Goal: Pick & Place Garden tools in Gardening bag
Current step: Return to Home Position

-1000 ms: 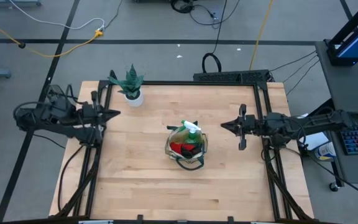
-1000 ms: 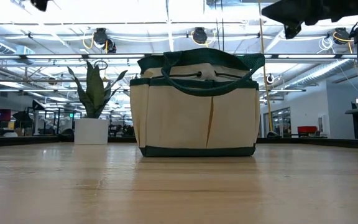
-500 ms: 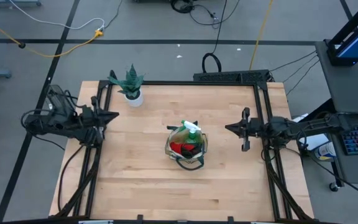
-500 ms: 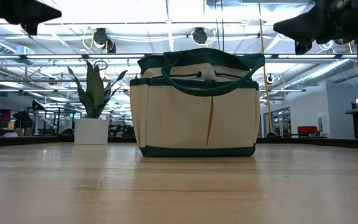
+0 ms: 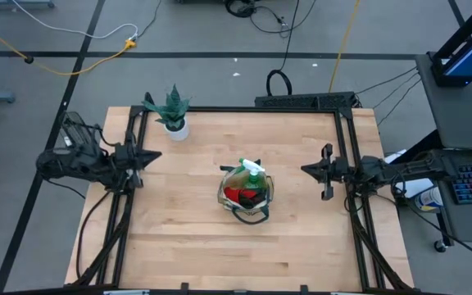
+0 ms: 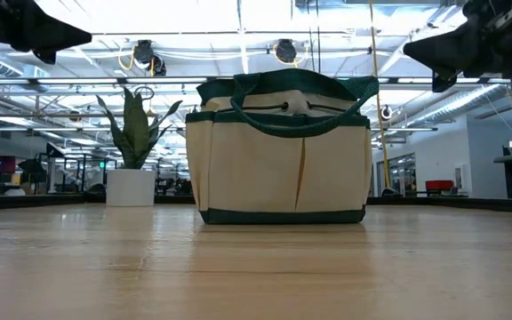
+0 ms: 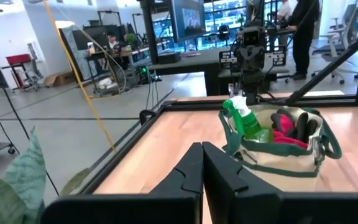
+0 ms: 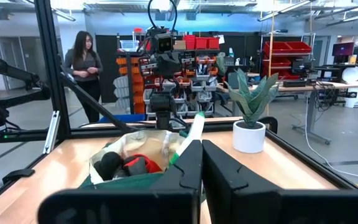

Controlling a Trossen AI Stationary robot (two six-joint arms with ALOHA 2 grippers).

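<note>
The beige gardening bag (image 5: pixel 246 193) with dark green trim stands upright on its base at the table's middle, also in the low view (image 6: pixel 278 151). A green white-nozzled spray bottle (image 5: pixel 253 170) and a red item (image 5: pixel 238 196) stick out of its top, beside dark tool handles (image 7: pixel 301 124). My left gripper (image 5: pixel 156 153) is shut and empty at the table's left edge. My right gripper (image 5: pixel 304 169) is shut and empty at the right edge. Both are well clear of the bag.
A green spiky plant in a white pot (image 5: pixel 173 116) stands at the far left of the table. The black frame rails (image 5: pixel 236 108) run along the table's edges. A person (image 8: pixel 83 68) stands in the room beyond the table's left side.
Both arms have come down a little: my left gripper at the table's left edge, my right gripper at the right edge. The bag has not moved.
</note>
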